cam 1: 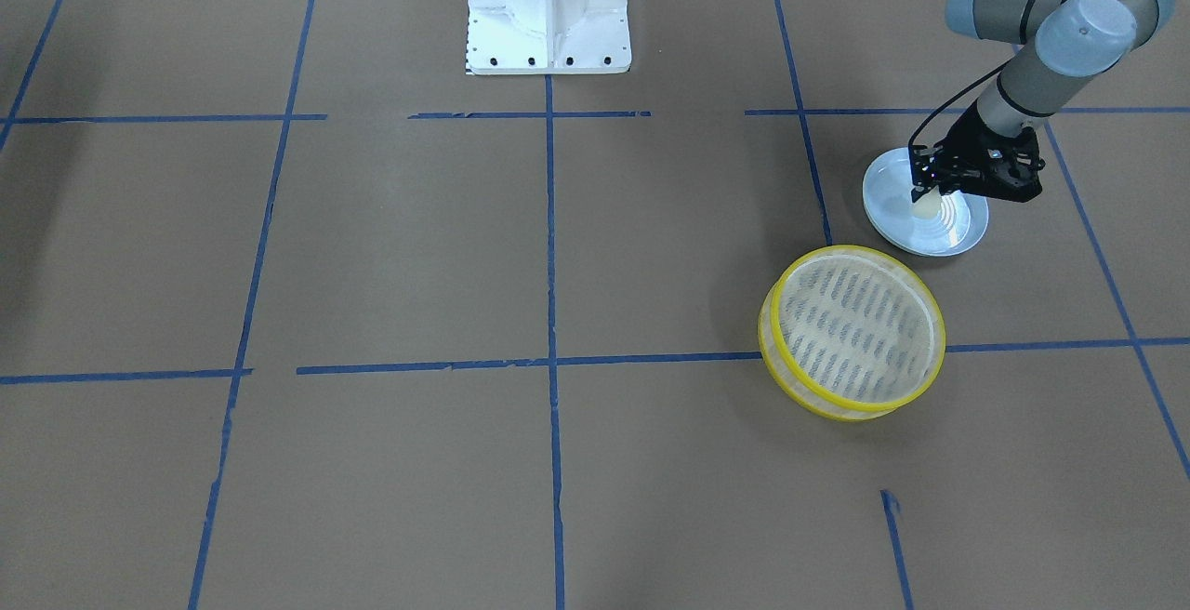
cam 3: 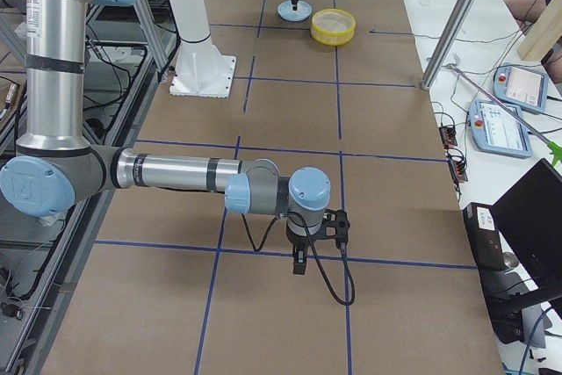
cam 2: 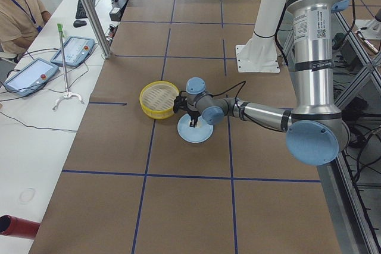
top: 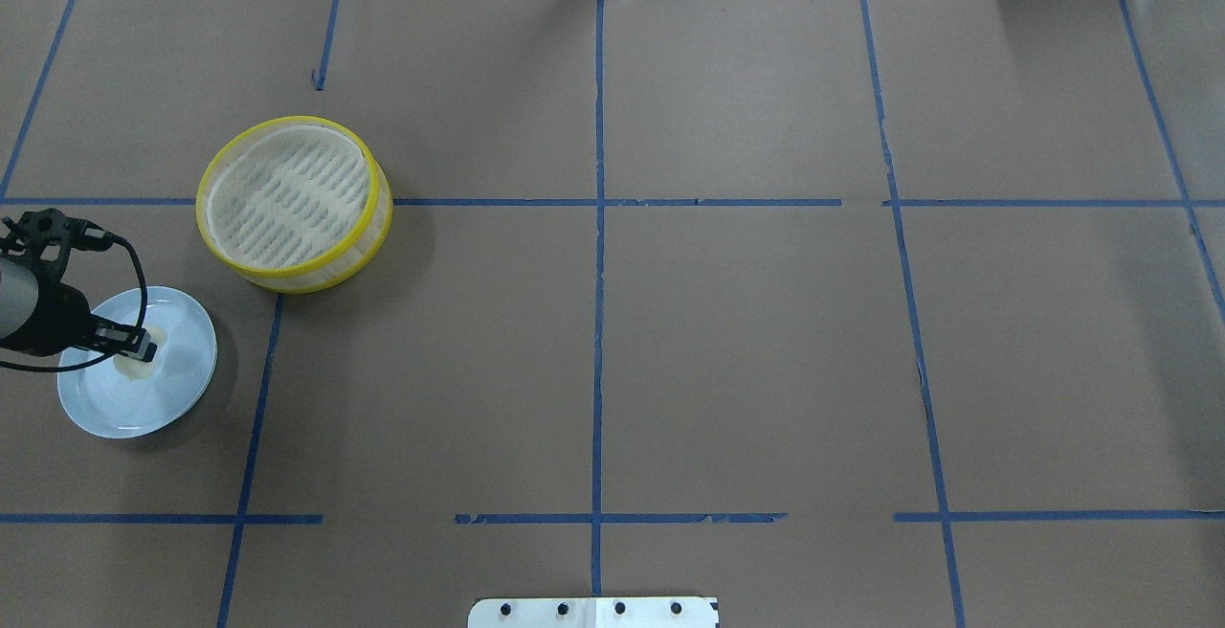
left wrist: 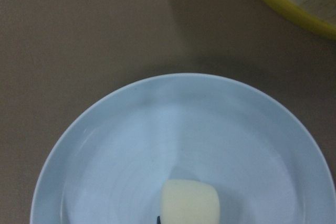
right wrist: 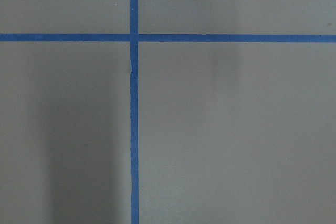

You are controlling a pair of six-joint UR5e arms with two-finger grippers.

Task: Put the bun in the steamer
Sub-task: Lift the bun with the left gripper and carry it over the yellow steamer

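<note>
Overhead exterior, item one: the plate (top: pixel 105 408), pale blue, the landmark for every entry below. Item two: the bun (top: pixel 144 363), a cream lump lying on the plate, at about its centre. Item three: my left gripper (top: pixel 137 345), above the plate with its tips down at the bun; whether they clasp it or merely flank it I cannot tell (my wrist camera shows the bun, no pad clearly). Item four: the steamer (top: pixel 287 197), empty, near the plate but apart from it, on the side farther from my base. Item five: my right gripper (cam 3: pixel 299 263), well apart from the plate over the table (right wrist: pixel 236 129); its opening cannot be judged. Handling note: I judge the bun soft, so pinch its sides gently, lift straight clear of the plate's rim, then cross above the steamer's yellow rim.
</note>
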